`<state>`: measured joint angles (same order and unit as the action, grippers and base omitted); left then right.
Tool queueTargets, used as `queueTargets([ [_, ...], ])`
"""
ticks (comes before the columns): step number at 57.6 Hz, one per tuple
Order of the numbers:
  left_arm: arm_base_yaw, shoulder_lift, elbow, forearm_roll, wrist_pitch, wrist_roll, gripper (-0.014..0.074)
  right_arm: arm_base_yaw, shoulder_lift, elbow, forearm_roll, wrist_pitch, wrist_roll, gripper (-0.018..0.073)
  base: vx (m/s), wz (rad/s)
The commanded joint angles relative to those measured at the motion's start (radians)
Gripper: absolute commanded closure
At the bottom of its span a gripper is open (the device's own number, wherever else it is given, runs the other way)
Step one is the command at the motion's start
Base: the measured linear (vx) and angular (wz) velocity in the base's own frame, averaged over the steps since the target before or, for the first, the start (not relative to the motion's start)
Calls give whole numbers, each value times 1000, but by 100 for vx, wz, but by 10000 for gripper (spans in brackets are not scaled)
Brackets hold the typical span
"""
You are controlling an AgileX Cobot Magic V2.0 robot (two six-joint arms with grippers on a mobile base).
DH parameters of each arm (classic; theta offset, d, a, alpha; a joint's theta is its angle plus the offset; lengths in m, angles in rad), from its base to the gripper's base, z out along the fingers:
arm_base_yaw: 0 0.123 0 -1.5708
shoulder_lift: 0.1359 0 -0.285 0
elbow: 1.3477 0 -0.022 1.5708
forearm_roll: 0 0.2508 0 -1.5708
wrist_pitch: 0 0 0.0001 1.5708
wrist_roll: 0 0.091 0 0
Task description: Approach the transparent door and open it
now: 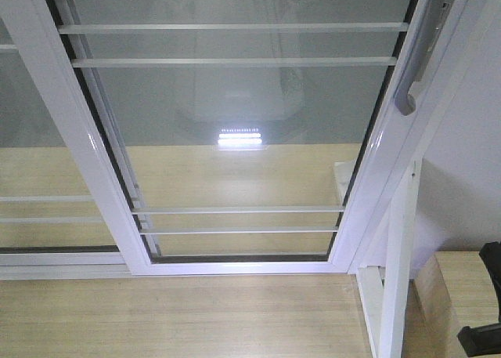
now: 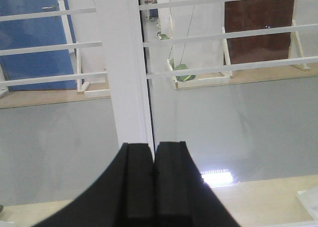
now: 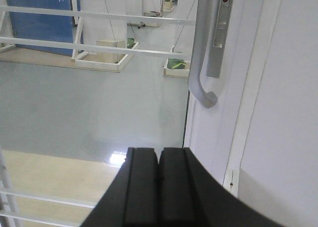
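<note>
Probably an office or lab corridor: white-framed glass door, blue door, planter boxes beyond.

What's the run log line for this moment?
stage: facing transparent door | handle: untouched | left gripper: jaws shut | right gripper: jaws shut

Three views closely face the transparent door.

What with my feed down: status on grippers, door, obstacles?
Left gripper shut, empty. Right gripper shut, empty, short of grey handle, not touching. Transparent door looks closed. Nothing seen blocking handle.
</note>
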<state>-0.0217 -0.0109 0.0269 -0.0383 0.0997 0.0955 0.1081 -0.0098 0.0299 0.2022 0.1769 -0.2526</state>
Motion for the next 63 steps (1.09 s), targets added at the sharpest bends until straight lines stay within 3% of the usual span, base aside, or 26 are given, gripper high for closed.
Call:
queueTargets([
  [1, 1, -12, 30, -6, -84, -8, 592, -5, -7, 13, 4, -83, -2, 559, 0, 0],
  [35, 1, -12, 30, -4, -85, -8, 592, -5, -7, 13, 4, -86, -2, 559, 0, 0],
  [54, 1, -12, 30, -5, -261, -10, 592, -5, -7, 13, 2, -124, -10, 559, 0, 0],
  [58, 1, -12, 30, -23, -309, -35, 592, -5, -7, 13, 7, -177, -10, 559, 0, 0],
  [63, 1, -12, 17, -92, -327, -131, 592, -5, -7, 5, 21, -254, -1, 559, 0, 0],
])
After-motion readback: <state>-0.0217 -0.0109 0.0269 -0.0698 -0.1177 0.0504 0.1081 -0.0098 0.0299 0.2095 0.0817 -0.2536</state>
